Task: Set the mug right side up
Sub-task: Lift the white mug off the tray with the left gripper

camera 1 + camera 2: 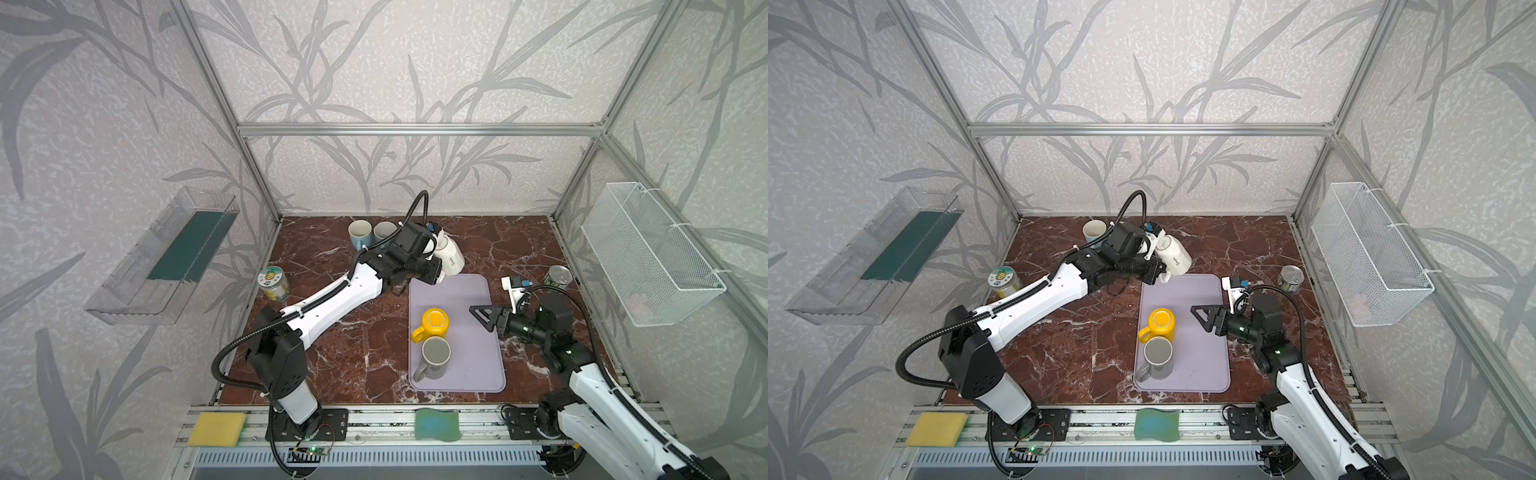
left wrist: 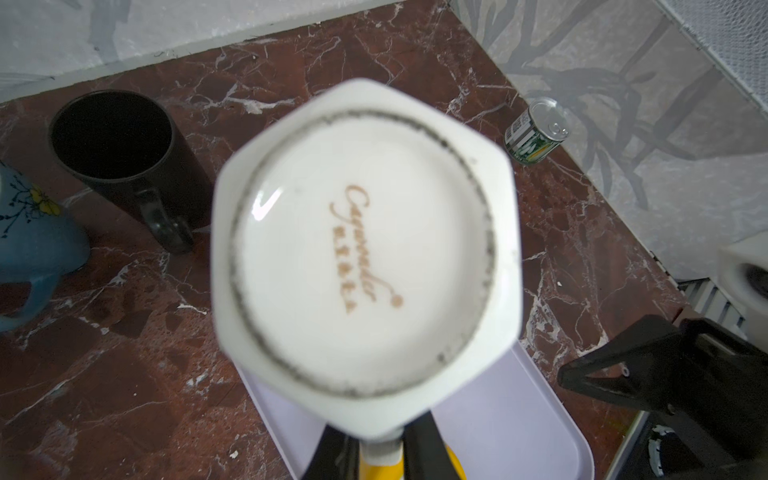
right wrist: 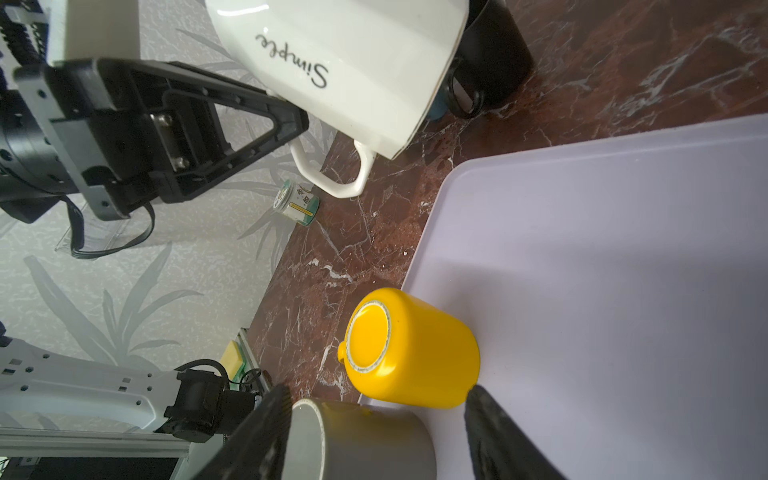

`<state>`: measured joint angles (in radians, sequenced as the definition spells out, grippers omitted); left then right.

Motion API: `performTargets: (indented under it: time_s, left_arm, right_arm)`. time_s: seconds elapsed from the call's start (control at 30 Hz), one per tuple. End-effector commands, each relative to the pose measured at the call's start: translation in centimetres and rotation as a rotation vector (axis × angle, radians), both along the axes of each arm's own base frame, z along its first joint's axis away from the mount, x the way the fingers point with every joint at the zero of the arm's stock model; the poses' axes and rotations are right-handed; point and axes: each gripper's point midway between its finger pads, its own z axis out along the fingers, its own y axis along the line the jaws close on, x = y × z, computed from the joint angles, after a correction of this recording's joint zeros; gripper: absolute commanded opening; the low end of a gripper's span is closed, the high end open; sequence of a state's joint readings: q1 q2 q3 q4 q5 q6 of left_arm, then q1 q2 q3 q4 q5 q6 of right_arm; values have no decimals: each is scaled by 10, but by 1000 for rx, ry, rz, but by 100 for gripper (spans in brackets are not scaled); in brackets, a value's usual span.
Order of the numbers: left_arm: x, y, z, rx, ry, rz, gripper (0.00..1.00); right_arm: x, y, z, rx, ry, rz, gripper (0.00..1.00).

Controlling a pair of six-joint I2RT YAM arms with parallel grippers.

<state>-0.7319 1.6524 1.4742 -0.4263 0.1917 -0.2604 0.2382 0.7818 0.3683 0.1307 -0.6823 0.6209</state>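
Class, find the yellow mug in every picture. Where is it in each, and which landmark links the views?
Top view: yellow mug mid-picture, upside down on the tray.
Top view: same spot, just beyond the grey mug.
Left wrist: a yellow sliver past the white mug.
Right wrist: in full, by the grey mug.
Shared landmark: the tray.

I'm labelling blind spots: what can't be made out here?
White mug interior: hidden everywhere by its own wall or the left arm.
Left gripper hold: cut off at the left wrist view's edge.
Grey mug: cut off in the right wrist view.
Wire basket contents: too small in top views.
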Motion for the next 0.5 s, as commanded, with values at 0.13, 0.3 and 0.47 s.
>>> performTargets:
  time_s: [0.13,0.3,0.47]
  left_arm:
    - [-2,-12,66,-212,-114,-30,0]
    - [-7,-12,79,-265,-127,-41,0]
    - [-10,-11,90,-292,-140,-48,0]
  right_arm:
    - [16,8,41,87,-126,19,65]
    - [24,11,53,115,-161,22,63]
    - [33,13,64,153,-198,21,60]
